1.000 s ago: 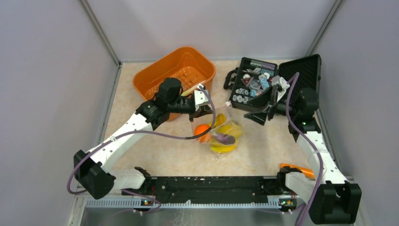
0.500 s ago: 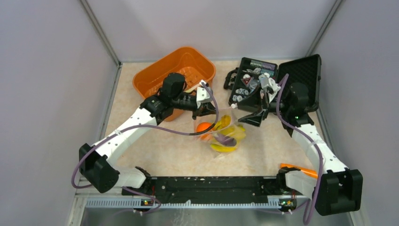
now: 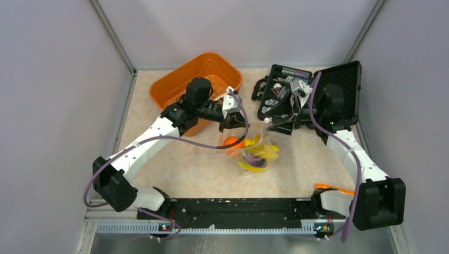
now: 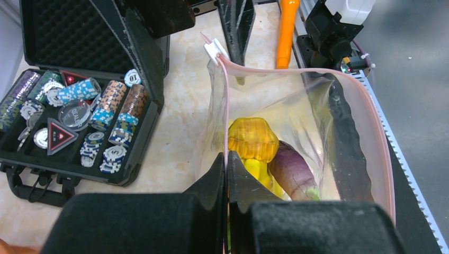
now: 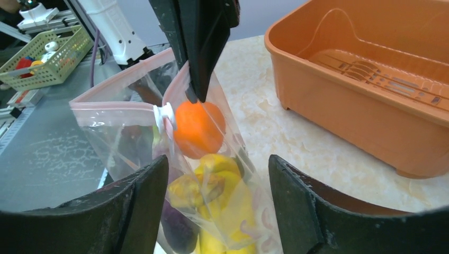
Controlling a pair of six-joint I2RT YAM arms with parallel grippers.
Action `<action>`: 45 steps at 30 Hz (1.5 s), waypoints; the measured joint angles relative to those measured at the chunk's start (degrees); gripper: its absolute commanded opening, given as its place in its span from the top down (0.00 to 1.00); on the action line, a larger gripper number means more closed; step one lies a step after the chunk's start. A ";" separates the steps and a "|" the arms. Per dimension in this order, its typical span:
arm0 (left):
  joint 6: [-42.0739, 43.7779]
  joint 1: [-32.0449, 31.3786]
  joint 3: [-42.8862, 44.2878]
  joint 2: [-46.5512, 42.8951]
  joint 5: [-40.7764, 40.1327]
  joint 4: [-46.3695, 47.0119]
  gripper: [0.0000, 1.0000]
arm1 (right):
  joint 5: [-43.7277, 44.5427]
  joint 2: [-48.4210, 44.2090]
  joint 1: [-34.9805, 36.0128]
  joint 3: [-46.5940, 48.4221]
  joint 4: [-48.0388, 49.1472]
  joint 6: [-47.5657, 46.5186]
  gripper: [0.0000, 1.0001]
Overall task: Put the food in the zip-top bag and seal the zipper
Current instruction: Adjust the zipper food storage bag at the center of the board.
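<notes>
**Left hand pinches the open bag's rim; right hand open at the slider end**

The left arm [image 3: 153, 135] runs from its near-left base diagonally toward the far right and crosses the near wall of the orange basket [image 3: 177, 87]. Its wrist is turned so that the left hand [image 3: 231, 118] reaches nearly level over the middle of the surface [image 3: 180, 164]. In the left wrist view its two fingers [image 4: 214, 177] are pressed together on one side of the zipper [image 4: 226, 106], pinching that rim of the zip-top bag [image 3: 250, 153] and holding it up.

The mouth is open. One pinkish strip runs straight from the white slider [image 4: 213, 48] to the pinch, and the other bows away to the side.

Inside the bag lies the food: an orange [image 5: 197, 127] high against the plastic, yellow bananas [image 5: 225, 172] below it, and a purple eggplant [image 4: 294, 172] beside them.

The right arm [image 3: 349, 153] climbs from the near-right base along the right side and bends over the open black case [image 3: 339, 79] of chips. Its forearm is turned left toward the bag. The right hand [image 3: 271, 123] has its fingers spread wide apart and grips nothing. In its own view the slider corner of the bag shows between them. Whether either finger touches the plastic cannot be told.
</notes>
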 measured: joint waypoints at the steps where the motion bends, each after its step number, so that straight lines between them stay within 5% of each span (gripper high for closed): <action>1: 0.00 -0.09 0.39 0.35 0.22 0.00 1.00 | -0.24 0.02 0.13 0.52 -0.42 0.00 0.42; 12: 0.02 -0.90 2.49 2.12 0.79 -0.13 1.00 | -1.20 0.79 0.57 2.43 -5.05 -0.17 0.79; 16: 0.02 -0.92 2.51 2.10 0.83 -0.11 1.00 | -0.57 -0.94 0.57 2.40 -6.25 -0.44 1.00; 25: -0.24 -1.25 2.51 2.03 0.87 0.04 0.99 | 3.10 -6.32 0.57 1.20 -7.69 0.24 1.00; 26: -0.33 -1.27 2.51 2.03 0.87 0.07 0.92 | 3.65 -7.10 0.57 0.79 -7.26 0.81 1.00; 28: -0.81 -1.33 2.51 2.01 0.79 0.48 0.54 | 4.83 -9.33 0.57 -0.72 -5.90 2.78 1.00; 31: -2.89 -1.44 2.40 1.79 0.15 2.36 0.25 | 7.28 -12.39 0.59 -2.86 -3.98 5.49 1.00; 38: -8.52 -1.49 2.19 -1.46 -3.91 4.79 0.02 | 13.40 -18.01 0.59 -5.31 -3.96 9.33 1.00; 45: -12.35 -1.75 0.52 -7.17 -6.43 5.73 0.01 | 18.21 -22.40 0.63 -6.64 -5.27 11.87 1.00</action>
